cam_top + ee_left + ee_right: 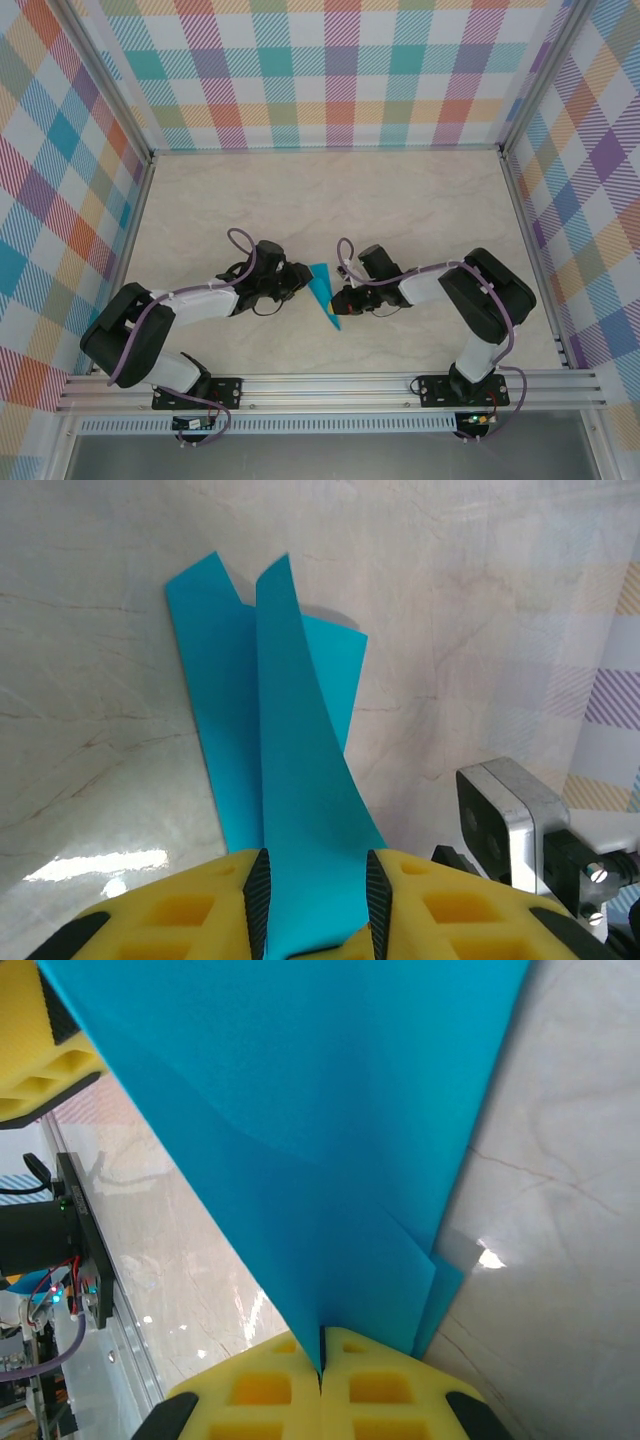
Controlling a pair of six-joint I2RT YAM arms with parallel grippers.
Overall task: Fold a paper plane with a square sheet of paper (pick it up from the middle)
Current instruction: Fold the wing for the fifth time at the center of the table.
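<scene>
The teal-blue square sheet of paper is folded into a narrow pointed paper plane [323, 292], held just above the table between both arms with its tip toward the near edge. My left gripper [300, 280] meets it from the left. In the left wrist view a long flap of the plane [300, 780] fills the gap between the black pads [256, 895], and the left gripper [317, 895] is part open. My right gripper [322, 1360] is pinched tight on a crease of the plane [300, 1110], whose layers fan upward.
The marble-look table [400, 200] is walled by checked panels [330, 70] on three sides, with an aluminium rail [330, 385] along the near edge. The right wrist's camera [510, 820] sits close beside the left fingers. A yellow left finger [30, 1050] shows at the right wrist view's upper left.
</scene>
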